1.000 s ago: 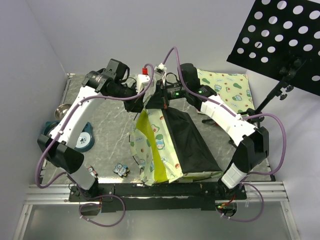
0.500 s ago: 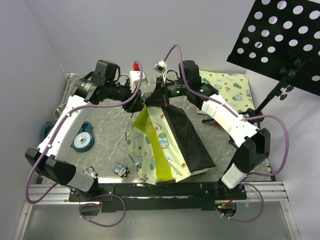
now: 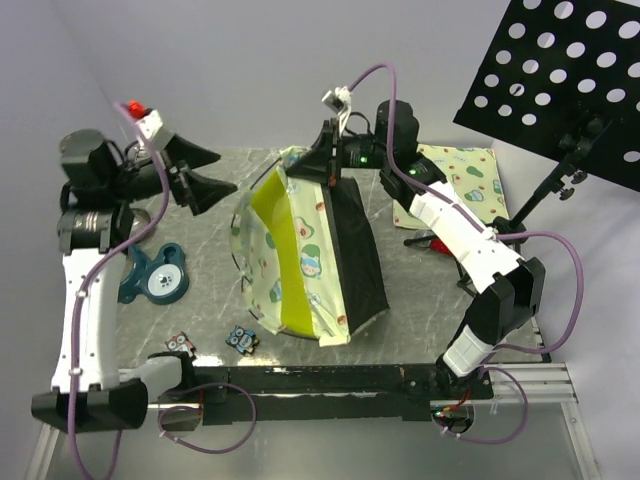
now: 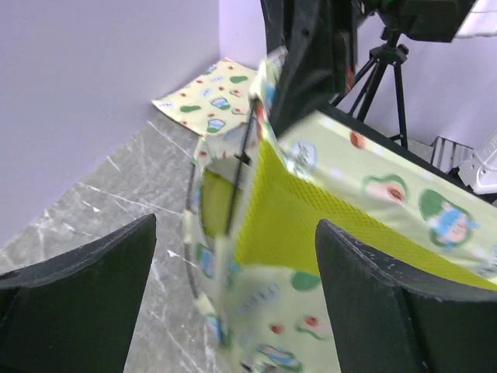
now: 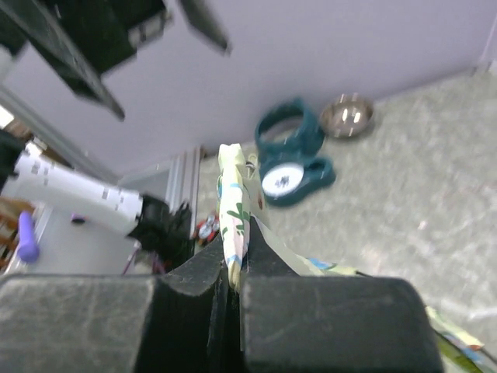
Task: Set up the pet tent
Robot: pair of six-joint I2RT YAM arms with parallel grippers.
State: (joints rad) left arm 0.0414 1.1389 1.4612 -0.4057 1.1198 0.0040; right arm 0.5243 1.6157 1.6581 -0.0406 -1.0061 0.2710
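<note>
Right wrist: right tool (image 5: pixel 234 268) pinches pet tent (image 5: pixel 233 206) edge, rest hidden.

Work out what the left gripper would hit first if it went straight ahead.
Probably the tent, at its yellow side panel; the left gripper points straight at it, with only open air between.

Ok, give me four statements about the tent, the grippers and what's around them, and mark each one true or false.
1. The right gripper is pinching a fabric edge of the pet tent. True.
2. The left gripper grips the tent too. False: it is open and apart from the tent.
3. The printed mat lies under the tent. False: it lies flat at the far right, beyond the right arm.
4. A teal toy lies on the table left of the tent. True.
</note>
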